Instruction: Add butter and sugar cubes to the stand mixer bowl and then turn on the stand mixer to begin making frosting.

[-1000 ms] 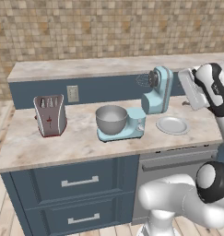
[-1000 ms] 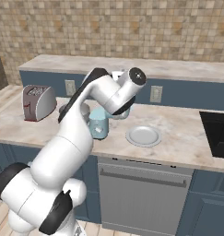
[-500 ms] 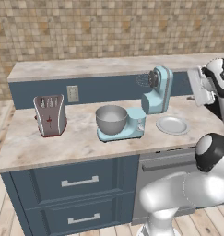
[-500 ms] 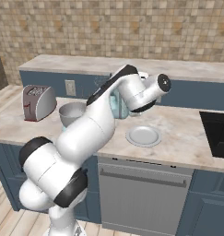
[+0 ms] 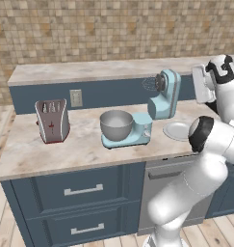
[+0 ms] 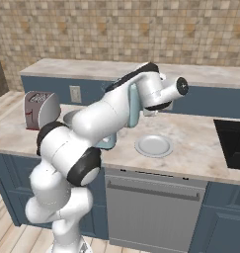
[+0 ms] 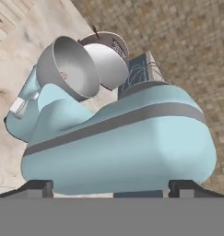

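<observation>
Your hand (image 7: 111,185) sits right behind the tilted head of the stand mixer (image 5: 162,99), its 2 fingertips spread wide with nothing between them. Drive forward from here and you will likely strike the head and shove the whole mixer across the tabletop (image 5: 84,144). The stand mixer bowl (image 5: 116,125) rests on the blue base, open and reachable from above; something small and pale lies at its bottom, too unclear to name. The white plate (image 6: 153,146) lies just beside the mixer, looking bare. A grey toaster (image 5: 52,120) stands well apart. The raised head and whisk (image 5: 149,84) crowd your path to the bowl.
</observation>
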Tool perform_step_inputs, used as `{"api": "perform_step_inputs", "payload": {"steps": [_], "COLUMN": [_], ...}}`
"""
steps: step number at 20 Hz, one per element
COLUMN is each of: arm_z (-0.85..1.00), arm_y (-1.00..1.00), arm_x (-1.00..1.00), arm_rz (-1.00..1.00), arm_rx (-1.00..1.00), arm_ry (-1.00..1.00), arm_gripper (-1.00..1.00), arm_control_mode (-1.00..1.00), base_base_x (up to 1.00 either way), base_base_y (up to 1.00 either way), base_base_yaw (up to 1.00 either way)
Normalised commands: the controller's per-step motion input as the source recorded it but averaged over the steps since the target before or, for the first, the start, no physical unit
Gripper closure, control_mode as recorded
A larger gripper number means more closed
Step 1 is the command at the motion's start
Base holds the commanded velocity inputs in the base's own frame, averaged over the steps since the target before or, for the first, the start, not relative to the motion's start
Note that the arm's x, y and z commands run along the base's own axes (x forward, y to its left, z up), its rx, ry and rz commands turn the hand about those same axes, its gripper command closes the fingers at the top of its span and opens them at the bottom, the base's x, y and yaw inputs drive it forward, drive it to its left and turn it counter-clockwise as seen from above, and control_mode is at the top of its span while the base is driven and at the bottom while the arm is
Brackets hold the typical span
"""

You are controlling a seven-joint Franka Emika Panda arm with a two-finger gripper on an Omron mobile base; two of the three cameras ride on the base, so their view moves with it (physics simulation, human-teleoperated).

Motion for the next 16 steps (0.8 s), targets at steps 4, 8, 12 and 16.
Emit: {"api": "perform_step_inputs", "payload": {"steps": [4, 8, 12, 16], "arm_z": [-0.04, -0.05, -0.1, -0.21], "arm_y": [0.0, 0.0, 0.15, 0.48], "arm_x": [0.5, 0.33, 0.02, 0.0], "arm_rz": [0.02, 0.06, 0.1, 0.15], "arm_rx": [0.01, 0.0, 0.0, 0.0], "arm_ry": [-0.01, 0.0, 0.0, 0.0], "arm_gripper": [-1.0, -1.0, -1.0, -1.0], "arm_control_mode": [-1.0, -1.0, -1.0, -1.0], "base_base_x": [0.0, 0.0, 0.0, 0.0], "base_base_y": [0.0, 0.0, 0.0, 0.0], "base_base_yaw": [0.0, 0.0, 0.0, 0.0]}}
